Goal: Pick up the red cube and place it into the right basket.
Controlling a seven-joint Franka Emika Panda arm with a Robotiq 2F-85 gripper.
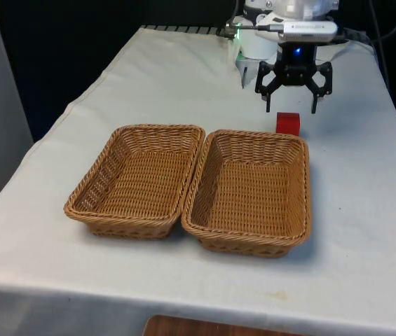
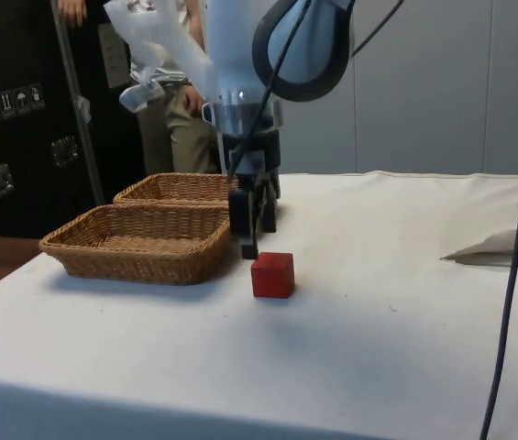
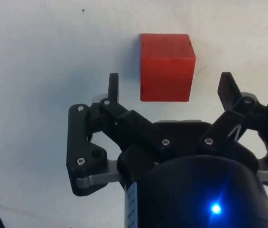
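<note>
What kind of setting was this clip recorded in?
Probably a lab set up for robot trials: a table under a white cloth, two wicker baskets, a red cube, and dark equipment cabinets behind.

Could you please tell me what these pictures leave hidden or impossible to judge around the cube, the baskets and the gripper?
- Red cube: in the front view, the right basket's far rim covers its base.
- Far basket: in the side view, the near basket hides its lower wall.
- Gripper, open: exactly how far it is above the cube's level cannot be told.
- Person: cut off by the side view's top edge and partly hidden by the arm.
</note>
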